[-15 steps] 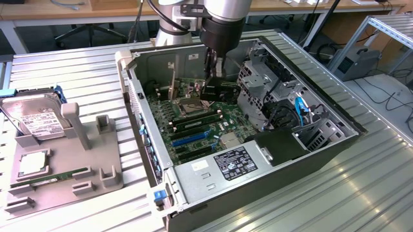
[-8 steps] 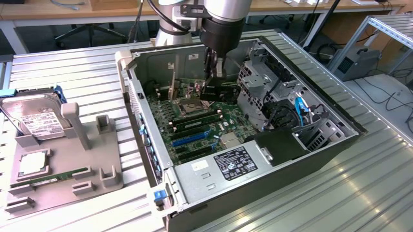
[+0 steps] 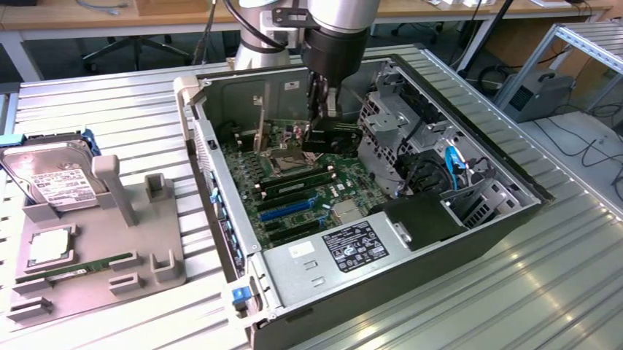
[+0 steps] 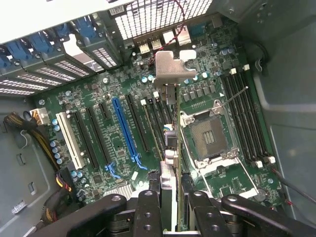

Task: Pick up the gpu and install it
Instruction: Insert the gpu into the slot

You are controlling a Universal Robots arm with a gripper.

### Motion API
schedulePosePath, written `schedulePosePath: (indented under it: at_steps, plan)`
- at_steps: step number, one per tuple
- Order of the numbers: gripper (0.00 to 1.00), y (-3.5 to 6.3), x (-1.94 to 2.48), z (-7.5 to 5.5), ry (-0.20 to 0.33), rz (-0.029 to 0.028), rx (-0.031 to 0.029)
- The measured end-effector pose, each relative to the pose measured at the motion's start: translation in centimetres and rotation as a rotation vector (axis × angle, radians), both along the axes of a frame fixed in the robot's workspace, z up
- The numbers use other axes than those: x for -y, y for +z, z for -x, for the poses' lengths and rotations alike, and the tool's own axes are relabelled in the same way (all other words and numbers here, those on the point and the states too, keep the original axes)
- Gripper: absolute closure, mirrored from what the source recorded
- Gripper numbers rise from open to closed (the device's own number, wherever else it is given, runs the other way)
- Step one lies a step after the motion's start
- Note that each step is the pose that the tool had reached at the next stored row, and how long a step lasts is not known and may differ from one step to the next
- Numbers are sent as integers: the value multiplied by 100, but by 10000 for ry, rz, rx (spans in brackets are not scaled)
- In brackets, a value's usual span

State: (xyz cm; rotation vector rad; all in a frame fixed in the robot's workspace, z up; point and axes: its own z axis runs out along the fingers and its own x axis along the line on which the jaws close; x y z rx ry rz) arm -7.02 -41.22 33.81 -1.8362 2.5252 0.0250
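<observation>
we saw the robot arm (image 3: 336, 29) reaching down into an open computer case (image 3: 419, 299) on a ribbed metal tabletop (image 3: 117, 102). its fingers (image 4: 148, 210) were clamped on the gpu (image 4: 170, 158), a thin black card held on edge just above the motherboard (image 4: 98, 98). the card hung by the memory slots, beside the open cpu socket (image 4: 207, 138), with its silver bracket (image 4: 170, 66) toward the vented rear wall of the case. we could not tell whether its lower edge touched a slot. at the exterior view's left, a hard drive (image 3: 54, 182) and a green memory stick (image 3: 87, 266) rested in a grey holder (image 3: 146, 248) outside the case.
</observation>
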Motion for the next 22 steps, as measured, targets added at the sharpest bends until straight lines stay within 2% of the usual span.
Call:
schedulePosePath:
  at_steps: [22]
  plan:
    - [73,-14,0,0,518,11,0]
